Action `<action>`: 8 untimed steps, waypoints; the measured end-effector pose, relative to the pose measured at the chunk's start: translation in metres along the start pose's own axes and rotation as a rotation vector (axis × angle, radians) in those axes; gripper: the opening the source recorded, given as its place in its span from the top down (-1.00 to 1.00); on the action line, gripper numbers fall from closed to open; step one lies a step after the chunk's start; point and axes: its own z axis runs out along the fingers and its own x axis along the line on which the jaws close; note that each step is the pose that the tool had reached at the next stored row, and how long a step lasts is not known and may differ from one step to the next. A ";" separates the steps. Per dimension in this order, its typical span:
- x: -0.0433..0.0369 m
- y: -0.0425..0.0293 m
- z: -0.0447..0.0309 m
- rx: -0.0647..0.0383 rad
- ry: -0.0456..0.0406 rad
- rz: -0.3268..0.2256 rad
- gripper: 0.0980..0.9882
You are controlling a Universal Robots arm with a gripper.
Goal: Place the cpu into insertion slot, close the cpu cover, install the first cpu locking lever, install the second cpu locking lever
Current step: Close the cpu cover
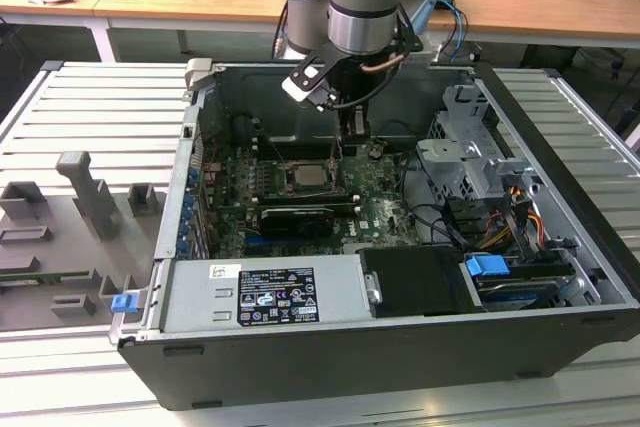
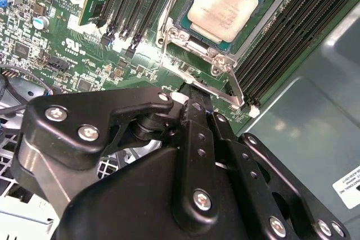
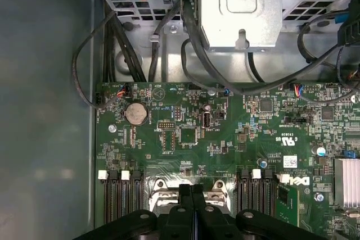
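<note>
The cpu, a pale square chip, lies flat in the insertion slot on the green board. The silver cpu cover frames it and looks lowered around the chip. A thin silver locking lever runs along the socket's edge beside the black memory slots. My gripper is shut with nothing between its fingers. Its tip rests at the socket's edge, right by that lever; I cannot tell whether it touches. In the first wrist view the gripper sits between two banks of memory slots. In the exterior view the gripper hangs just behind the socket.
The open computer case walls the work area in. A silver drive cage with cables stands on the exterior view's right, a power supply at the front. Black cables hang near the board's edge. A grey fixture stands outside the case.
</note>
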 end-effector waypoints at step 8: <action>0.0000 -0.0063 -0.0002 0.000 0.0000 0.000 0.98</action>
